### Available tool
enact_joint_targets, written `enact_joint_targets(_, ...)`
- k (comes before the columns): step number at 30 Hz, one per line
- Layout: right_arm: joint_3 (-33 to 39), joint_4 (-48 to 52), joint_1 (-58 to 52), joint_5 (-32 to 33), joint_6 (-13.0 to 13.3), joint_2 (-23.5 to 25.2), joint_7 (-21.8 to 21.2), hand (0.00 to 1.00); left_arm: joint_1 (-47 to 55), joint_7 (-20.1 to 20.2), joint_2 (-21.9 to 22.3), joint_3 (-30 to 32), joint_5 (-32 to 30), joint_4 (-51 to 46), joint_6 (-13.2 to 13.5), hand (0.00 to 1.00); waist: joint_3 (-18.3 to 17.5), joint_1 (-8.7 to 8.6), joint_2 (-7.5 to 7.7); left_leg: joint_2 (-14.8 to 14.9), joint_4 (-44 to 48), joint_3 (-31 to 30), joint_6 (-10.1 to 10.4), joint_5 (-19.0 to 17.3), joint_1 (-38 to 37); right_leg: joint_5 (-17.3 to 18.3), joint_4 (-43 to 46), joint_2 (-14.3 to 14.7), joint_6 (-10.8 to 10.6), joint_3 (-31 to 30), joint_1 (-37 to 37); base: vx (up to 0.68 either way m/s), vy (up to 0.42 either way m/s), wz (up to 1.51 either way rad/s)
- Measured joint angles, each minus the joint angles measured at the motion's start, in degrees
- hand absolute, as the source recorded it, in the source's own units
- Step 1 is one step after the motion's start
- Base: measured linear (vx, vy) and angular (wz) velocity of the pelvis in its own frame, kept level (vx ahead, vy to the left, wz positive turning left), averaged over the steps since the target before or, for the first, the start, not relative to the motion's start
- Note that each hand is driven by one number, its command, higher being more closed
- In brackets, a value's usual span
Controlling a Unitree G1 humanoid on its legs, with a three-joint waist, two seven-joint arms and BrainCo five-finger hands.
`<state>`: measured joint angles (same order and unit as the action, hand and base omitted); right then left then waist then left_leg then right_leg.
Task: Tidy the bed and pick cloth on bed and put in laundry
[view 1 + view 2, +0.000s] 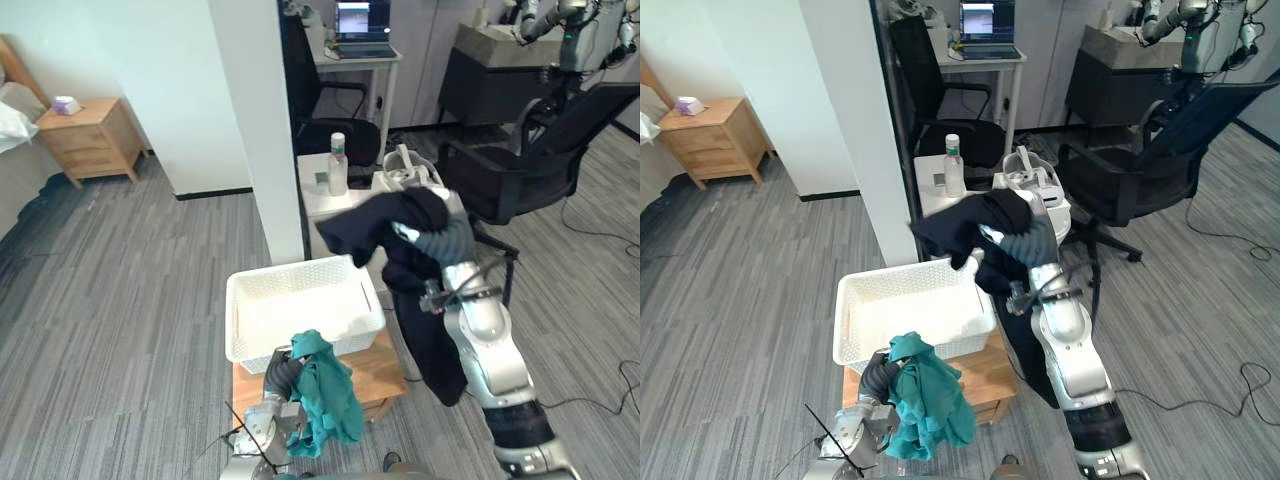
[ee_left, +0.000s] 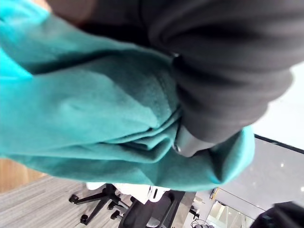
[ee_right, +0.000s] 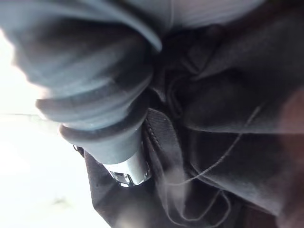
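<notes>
A white laundry basket [image 1: 290, 270] stands on a low wooden table [image 1: 385, 368]. At the basket's front edge my left hand [image 1: 281, 374] is shut on a teal cloth [image 1: 332, 392], which hangs down over the table front. The left wrist view shows the teal cloth [image 2: 95, 104] bunched against the hand. My right hand [image 1: 447, 241] is raised just right of the basket's far right corner and is shut on a black cloth [image 1: 398, 214]. One end of that cloth sticks out over the basket's corner, and the rest trails down along my forearm. The black cloth [image 3: 223, 95] wraps the hand in the right wrist view.
A white pillar [image 1: 258, 120] rises just behind the basket. A white cabinet [image 1: 315, 200] with a bottle [image 1: 337, 164] stands just right of the pillar. A black office chair [image 1: 520, 170] is to the right. A wooden bedside table [image 1: 90, 135] and the bed's corner [image 1: 12, 120] lie far left.
</notes>
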<state>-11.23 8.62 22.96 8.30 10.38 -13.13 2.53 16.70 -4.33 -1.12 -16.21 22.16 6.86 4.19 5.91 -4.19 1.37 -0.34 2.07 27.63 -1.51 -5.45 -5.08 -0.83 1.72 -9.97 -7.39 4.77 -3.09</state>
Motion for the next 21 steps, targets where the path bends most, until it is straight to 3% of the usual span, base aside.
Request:
enact_joint_targets(6,-2.2,-14.3,13.9,-2.0,-1.5,0.4,0.2,1.0,1.1,0.6,0.5,-1.3,0.8,0.0,0.1,1.0,-0.2,1.76,0.39,-0.7,-2.4,-1.7,-0.9,2.7,-1.1,-1.2,-2.1,-0.1,0.0,2.9,-1.5,0.02,-0.004,0.19)
enact_joint_targets(9,-2.1,-20.6,19.7,-2.4,-2.0,0.0,1.2,1.0,1.6,0.6,0.6,-1.7,1.4,-0.1,0.2,1.0,-0.4,1.8,0.62,-1.3,-5.1,-4.1,-0.9,4.9,-1.1,-1.2,-2.2,-0.1,0.0,4.9,-1.6,-0.03,-0.012,0.39)
enact_joint_targets(14,-0.5,-33.4,28.3,-5.9,-2.9,-4.4,2.6,1.0,3.5,2.0,0.0,-2.0,2.6,-0.1,0.2,1.0,-0.4,2.04,0.71,-1.5,-7.4,-6.5,-0.5,7.2,-0.3,-1.9,-3.5,0.1,1.0,7.7,-1.7,-0.07,-0.017,0.26)
enact_joint_targets(17,1.5,-34.3,28.6,-6.7,-3.7,-7.9,3.9,1.0,3.9,2.7,-0.1,-2.3,3.2,-0.1,0.2,1.0,-0.4,1.99,0.67,-1.5,-7.8,-7.1,-0.6,7.6,0.4,-2.1,-3.9,0.2,1.3,8.6,-1.6,-0.07,-0.01,0.17)
enact_joint_targets(21,2.2,-34.3,28.6,-6.8,-4.3,-8.6,4.5,1.0,4.0,3.1,-0.2,-2.5,3.2,-0.1,0.2,1.0,-0.4,1.78,0.58,-1.0,-7.8,-7.4,-0.3,7.8,0.5,-2.2,-4.0,0.7,1.5,8.9,-1.6,-0.05,-0.012,0.0)
